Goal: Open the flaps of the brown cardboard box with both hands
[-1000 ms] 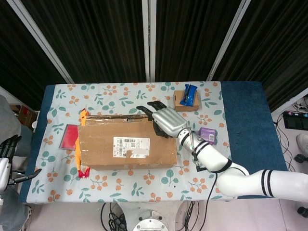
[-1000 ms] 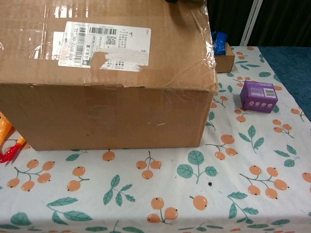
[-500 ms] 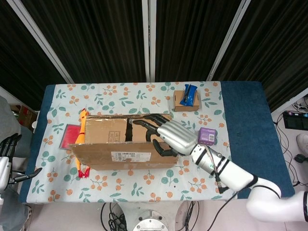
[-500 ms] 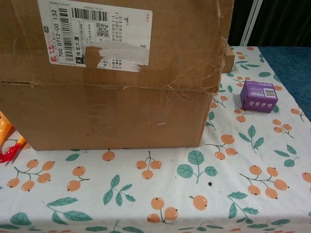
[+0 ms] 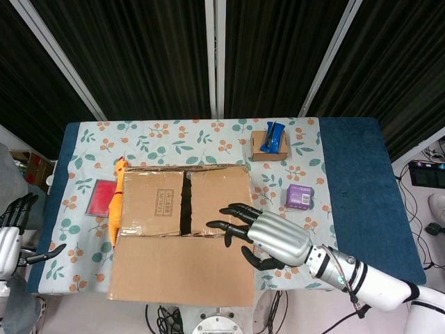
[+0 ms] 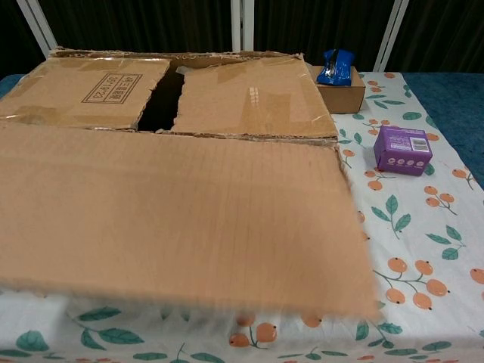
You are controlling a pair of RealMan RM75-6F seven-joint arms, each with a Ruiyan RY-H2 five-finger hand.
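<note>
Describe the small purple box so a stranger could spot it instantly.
Start at the big brown cardboard box on the floral tablecloth. Look just past its right side, where a small purple box sits alone on the cloth. Unlike the tan carton further back holding a blue packet, it is solid purple and closed.

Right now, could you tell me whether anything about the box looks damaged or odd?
The box looks worn: torn tape along the edges of its two inner flaps, which leave a dark gap between them. Nothing has spilled.
</note>
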